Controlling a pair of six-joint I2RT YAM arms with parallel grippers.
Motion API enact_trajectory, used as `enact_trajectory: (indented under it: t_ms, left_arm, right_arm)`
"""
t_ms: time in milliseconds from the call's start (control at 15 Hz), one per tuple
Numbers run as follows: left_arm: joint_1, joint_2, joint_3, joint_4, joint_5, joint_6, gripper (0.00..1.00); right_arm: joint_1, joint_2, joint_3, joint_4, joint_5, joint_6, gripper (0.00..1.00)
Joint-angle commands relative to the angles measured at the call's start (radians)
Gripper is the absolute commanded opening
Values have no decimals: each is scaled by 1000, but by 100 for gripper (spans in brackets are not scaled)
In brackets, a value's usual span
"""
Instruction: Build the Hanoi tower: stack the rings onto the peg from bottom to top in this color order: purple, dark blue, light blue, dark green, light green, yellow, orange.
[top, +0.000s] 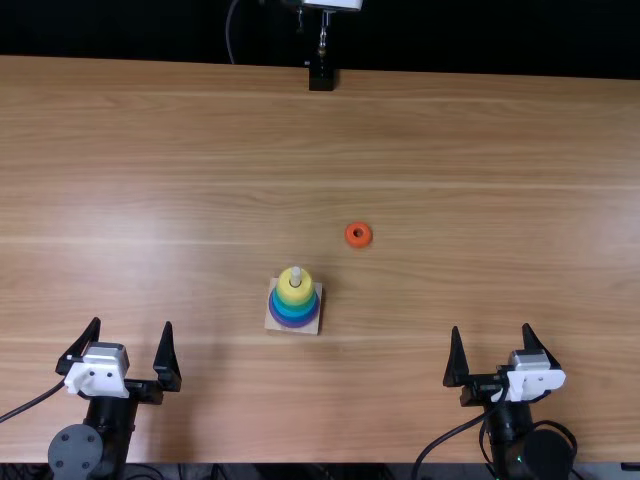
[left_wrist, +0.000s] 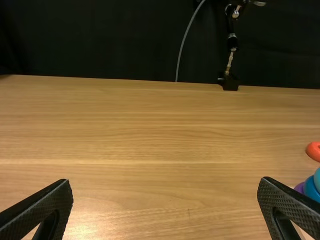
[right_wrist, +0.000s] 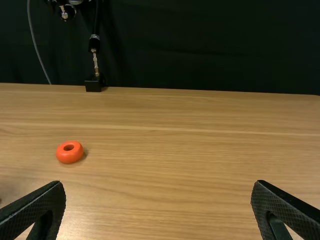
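My left gripper (top: 136, 326) stands open at the near left of the table, holding nothing. My right gripper (top: 490, 332) is open too, near the right front. Between them, somewhat farther back, the peg (top: 296, 275) rises from a square wooden base (top: 306, 327). On it, purple lies lowest, then blue and green bands, with the yellow ring (top: 289, 291) uppermost. Behind and right of the stack, the orange ring (top: 358, 235) lies flat on the table. In the left wrist view are my left gripper (left_wrist: 165, 186) and the blue ring (left_wrist: 311, 189); in the right, my right gripper (right_wrist: 158, 187) and the orange ring (right_wrist: 69, 152).
The wooden table (top: 480, 140) extends around the stack and the loose ring. At its far edge stands a black clamp (top: 321, 78) holding a metal stand. Cables run beside both arms at the near edge.
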Motion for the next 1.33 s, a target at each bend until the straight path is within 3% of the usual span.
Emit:
enact_trajectory:
  t_ms: [0, 467, 600, 667, 800, 933, 1133, 1267]
  left_arm:
    - [12, -11, -38, -3, -11, 7, 100]
    - [12, -11, -38, -3, -11, 7, 100]
    - [12, -11, -38, -3, -11, 7, 100]
    - [12, -11, -38, -3, -11, 7, 100]
    - [12, -11, -38, -3, -11, 7, 100]
    - [12, -11, -38, -3, -11, 7, 100]
    - [12, -11, -38, -3, -11, 7, 100]
    - [12, -11, -38, -3, -11, 7, 100]
  right_arm:
    - [-14, -13, -12, -16, -4, 3, 100]
    - [-14, -13, -10, -10, -8, -4, 100]
    - [-14, -13, 16, 97, -11, -1, 100]
    - [-14, -13, 75, 178, -17, -2, 100]
    - [-14, -13, 163, 205, -67, -8, 100]
    - [20, -13, 313, 202, -59, 1, 100]
    - [57, 309, 499, 178, -61, -1, 100]
    - [78, 520, 600, 84, -63, -1, 100]
